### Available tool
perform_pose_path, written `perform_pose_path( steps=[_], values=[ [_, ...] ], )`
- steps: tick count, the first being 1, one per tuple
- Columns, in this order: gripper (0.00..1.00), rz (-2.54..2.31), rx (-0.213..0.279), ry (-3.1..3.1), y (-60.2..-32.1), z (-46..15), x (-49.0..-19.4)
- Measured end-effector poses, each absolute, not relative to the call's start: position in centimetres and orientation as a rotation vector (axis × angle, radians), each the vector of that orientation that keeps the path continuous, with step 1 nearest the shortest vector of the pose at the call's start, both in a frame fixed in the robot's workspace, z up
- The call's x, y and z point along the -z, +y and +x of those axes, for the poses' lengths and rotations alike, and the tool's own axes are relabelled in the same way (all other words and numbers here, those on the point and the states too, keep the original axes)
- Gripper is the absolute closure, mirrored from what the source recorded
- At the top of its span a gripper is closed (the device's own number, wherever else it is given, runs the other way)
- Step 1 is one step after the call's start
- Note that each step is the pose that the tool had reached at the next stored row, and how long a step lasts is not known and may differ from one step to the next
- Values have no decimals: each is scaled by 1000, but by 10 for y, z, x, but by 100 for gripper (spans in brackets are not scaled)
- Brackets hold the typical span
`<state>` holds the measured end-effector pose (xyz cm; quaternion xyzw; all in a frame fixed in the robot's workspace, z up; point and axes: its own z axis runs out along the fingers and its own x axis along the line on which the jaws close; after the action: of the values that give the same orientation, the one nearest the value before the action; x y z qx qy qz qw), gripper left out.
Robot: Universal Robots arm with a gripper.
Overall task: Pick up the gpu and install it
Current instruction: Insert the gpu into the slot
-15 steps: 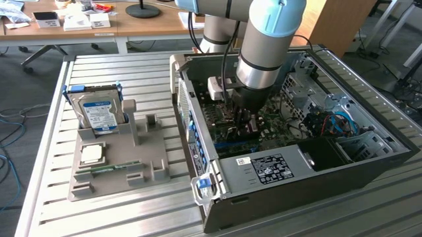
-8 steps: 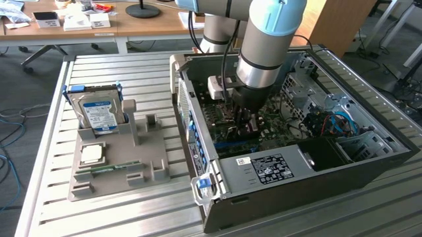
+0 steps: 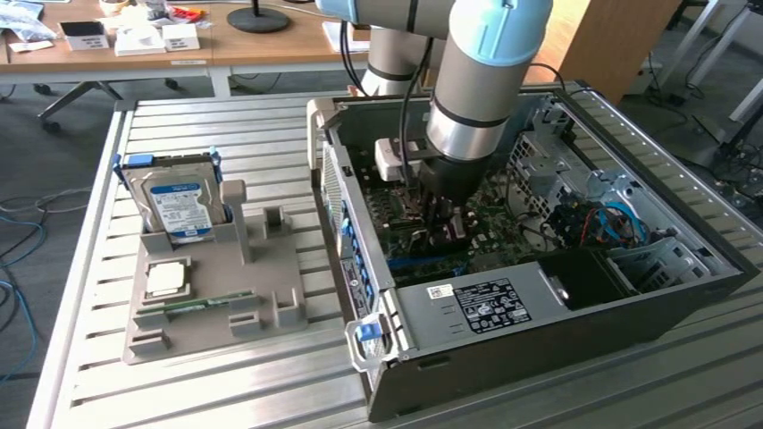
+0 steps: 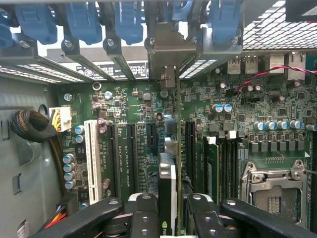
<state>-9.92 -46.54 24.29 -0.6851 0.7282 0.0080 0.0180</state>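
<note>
Hand [image 4: 167,213]: black fingers [image 4: 143,218] closed on the gpu [image 4: 167,191], which stood edge-on between them, a thin card with a pale edge and a green logo, running away from the hand toward the rear slot brackets.

Motherboard [image 4: 257,114]: green, directly beneath the hand, crowded with capacitors and chips.

Expansion slots: one white slot [image 4: 91,153] and several dark slots [image 4: 130,148] lay to one side of the held card; further dark slots [image 4: 189,144] flanked it closely on the other side.

Slot bracket [image 4: 171,54]: grey metal, straight ahead of the card at the case wall, with blue retaining clips [image 4: 81,20] in a row above it.

Processor socket [image 4: 275,191]: silvery frame, off to one side of the hand, beyond the memory slots.

Cable bundle [image 4: 29,124]: dark, sleeved, coiled at the case wall on the opposite side, near a white connector [image 4: 59,119].

Red-and-black wire [image 4: 267,74]: draped over the board beyond the socket.

Computer case [image 3: 667,304]: open, lying on its side on the slatted counter [image 3: 203,134]; the arm [image 3: 477,80] reached down into it, the hand [image 3: 444,228] low over the board. Blue cables [image 3: 614,223] and drive cages sat toward the exterior view's right of the hand; the power supply [image 3: 489,304] lay nearer the camera.

Grey parts holder [image 3: 227,295]: well apart from the hand, toward the exterior view's left, carrying an upright hard drive [image 3: 179,201], a processor [image 3: 164,279] and a memory stick [image 3: 197,306].
</note>
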Motion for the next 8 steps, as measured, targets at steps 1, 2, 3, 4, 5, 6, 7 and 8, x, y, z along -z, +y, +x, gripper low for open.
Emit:
perform_pose_path(
  steps=[1, 2, 3, 4, 5, 6, 7, 8],
  values=[
    [73, -2128, -25, 2262, -465, -99, -242],
    [73, -2128, -24, 2262, -465, -100, -242],
    [73, -2129, -24, 2262, -465, -100, -242],
    [73, -2129, -24, 2262, -466, -100, -241],
    [73, -2128, -24, 2262, -466, -100, -241],
    [73, -2128, -24, 2262, -465, -100, -240],
    [73, -2128, -24, 2262, -465, -100, -240],
    [73, -2128, -24, 2262, -465, -100, -240]
  ],
)
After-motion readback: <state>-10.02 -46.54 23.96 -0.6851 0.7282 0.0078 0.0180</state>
